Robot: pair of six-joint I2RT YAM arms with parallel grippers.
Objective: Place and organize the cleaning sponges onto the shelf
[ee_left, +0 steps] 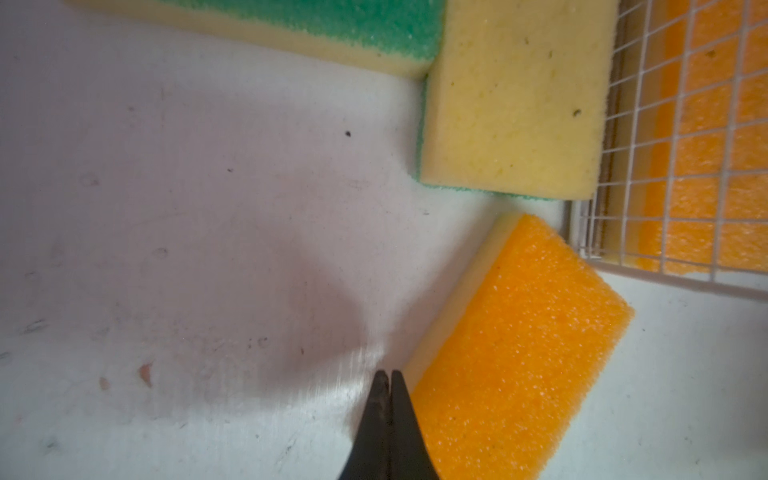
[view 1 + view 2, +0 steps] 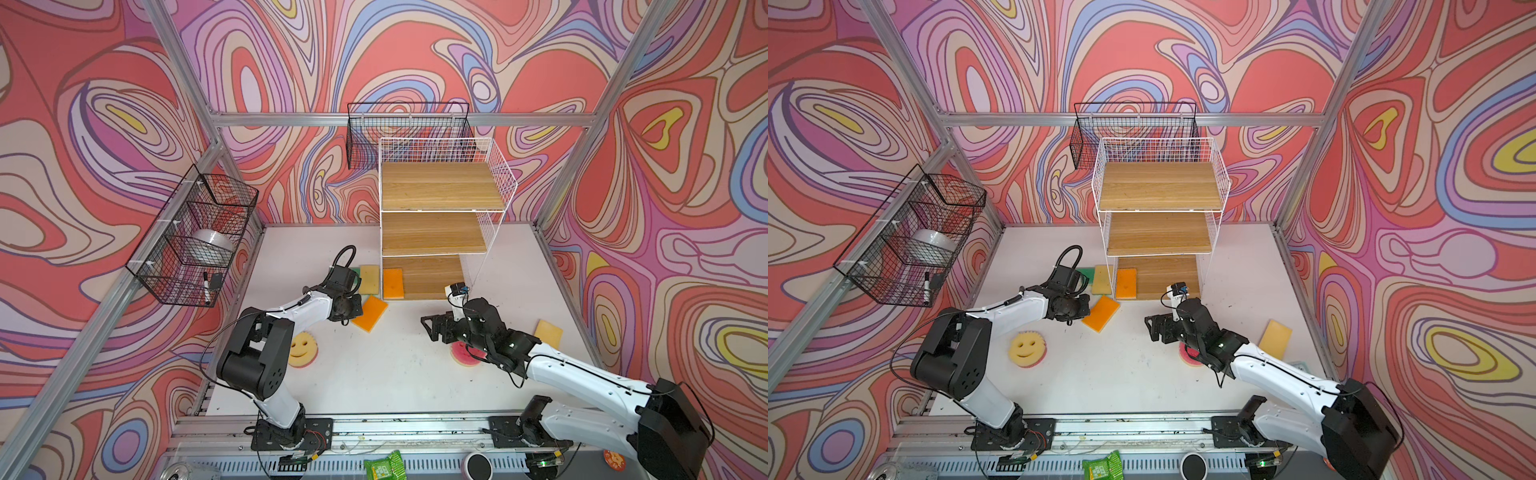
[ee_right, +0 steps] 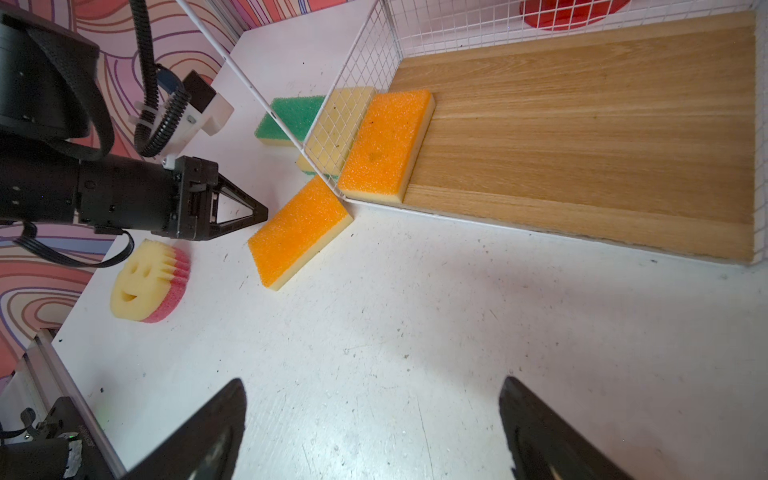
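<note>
side basket (image 2: pixel 195 241): black wire, hung on the frame at the left of both top views, well apart from the sponges.
smiley sponge (image 2: pixel 302 351): round, yellow face up over a pink layer, flat on the white table (image 2: pixel 395 374) at lower left of centre, beside the left arm's elbow.
left gripper (image 1: pixel 385 376): jaws pressed together with nothing between them; the tips sit just beside a long edge of the loose orange sponge, and contact cannot be told.
green-faced sponge (image 3: pixel 291 116): on the table left of the shelf, green side up, mostly hidden behind the left wrist in both top views.
yellow-side-up sponge (image 2: pixel 369 279): green face down, one long side against the end of the green-faced sponge, its other long side against the outside of the shelf's left mesh.
loose orange sponge (image 2: pixel 370 313): orange face up on the table, lying at an angle, one corner just beside the shelf's front left corner.
shelved orange sponge (image 2: pixel 392 283): orange face up on the lowest board, at its left front, just inside the mesh.
shelf (image 2: pixel 440 185): white wire rack at centre back; the top and middle boards are bare.
right gripper (image 3: pixel 371 381): jaws spread wide, holding nothing, over bare table in front of the shelf.
pink round sponge (image 2: pixel 463 353): on the table, partly hidden under the right arm.
plain yellow sponge (image 2: pixel 548 332): near the table's right edge, well apart from the shelf.
</note>
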